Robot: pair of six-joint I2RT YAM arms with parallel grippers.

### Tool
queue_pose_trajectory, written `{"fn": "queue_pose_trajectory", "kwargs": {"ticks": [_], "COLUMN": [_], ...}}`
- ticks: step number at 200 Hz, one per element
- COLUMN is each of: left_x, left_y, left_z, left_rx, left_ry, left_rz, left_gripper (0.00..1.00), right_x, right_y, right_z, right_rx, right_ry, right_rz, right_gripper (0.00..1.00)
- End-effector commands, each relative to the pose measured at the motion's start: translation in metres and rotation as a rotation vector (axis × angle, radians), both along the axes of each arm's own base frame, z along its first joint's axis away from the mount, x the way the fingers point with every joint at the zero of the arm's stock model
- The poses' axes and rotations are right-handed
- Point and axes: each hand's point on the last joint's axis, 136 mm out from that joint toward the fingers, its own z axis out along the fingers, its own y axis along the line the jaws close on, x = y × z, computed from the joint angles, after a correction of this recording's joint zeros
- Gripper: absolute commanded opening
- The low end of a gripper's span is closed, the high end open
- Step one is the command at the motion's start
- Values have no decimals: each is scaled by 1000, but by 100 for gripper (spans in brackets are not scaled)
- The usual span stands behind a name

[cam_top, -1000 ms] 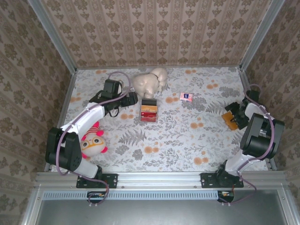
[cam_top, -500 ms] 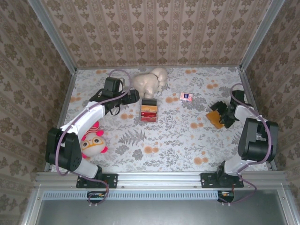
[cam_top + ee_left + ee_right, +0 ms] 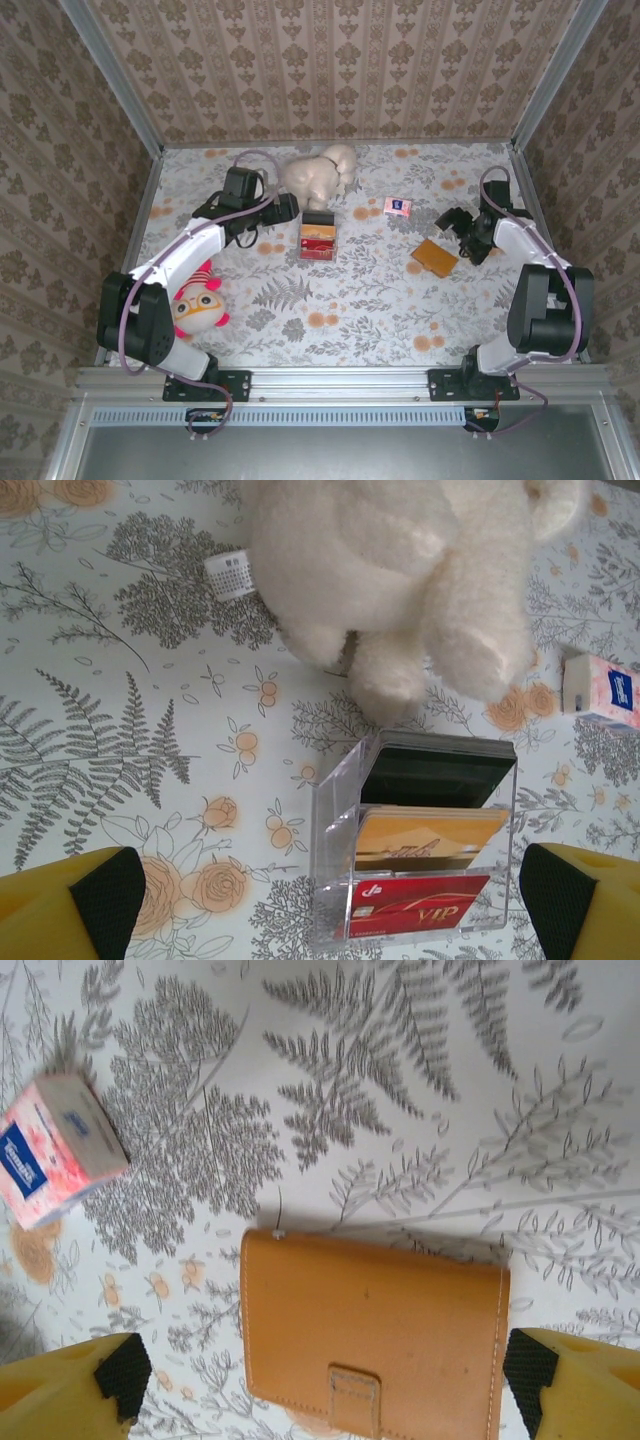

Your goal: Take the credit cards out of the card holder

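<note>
1. Card holder (image 3: 434, 258) is lying shut, right of centre, between the right gripper's (image 3: 325, 1370) spread fingers; nothing is being pinched.
2. Judgement: square both pads on its side edges before closing, or it risks skidding away.
3. Credit cards (image 3: 430, 850) are standing in a clear stand (image 3: 335, 810), facing the left gripper (image 3: 330, 890), whose fingers are spread.
4. Against a second ago: card holder and right gripper are sitting nearer centre.

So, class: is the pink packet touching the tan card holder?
Apart. The right wrist view shows a strip of patterned tablecloth between the pink packet and the card holder. The top external view shows the same gap.
</note>
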Motion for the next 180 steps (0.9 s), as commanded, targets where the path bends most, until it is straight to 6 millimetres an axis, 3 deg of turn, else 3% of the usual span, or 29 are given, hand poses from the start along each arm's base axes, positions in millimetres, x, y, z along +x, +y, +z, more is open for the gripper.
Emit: {"fn": "queue_pose_trajectory", "kwargs": {"ticks": [1, 42, 71, 117, 120, 143, 180], "left_x": [-5, -10, -16, -24, -30, -40, -56], "left_y": [-7, -13, -20, -24, -34, -53, -88], "left_z": [-2, 1, -1, 1, 2, 8, 23], "left_rx": [-30, -50, -66, -94, -97, -118, -174], "left_ry": [14, 22, 37, 53, 54, 53, 43], "left_rz": [-10, -43, -68, -51, -78, -122, -212], "left_gripper": [100, 100, 100, 100, 100, 100, 100], "right_x": [3, 13, -8, -41, -43, -47, -40], "right_y": [-5, 6, 27, 70, 75, 104, 86], "right_z": [-17, -36, -46, -45, -44, -38, -37], "right_rx": [-29, 11, 56, 117, 127, 156, 26], "right_ry": [77, 118, 165, 175, 173, 129, 129], "right_rz": [46, 89, 138, 232, 243, 334, 353], "right_gripper": [91, 92, 96, 93, 93, 90, 87]}}
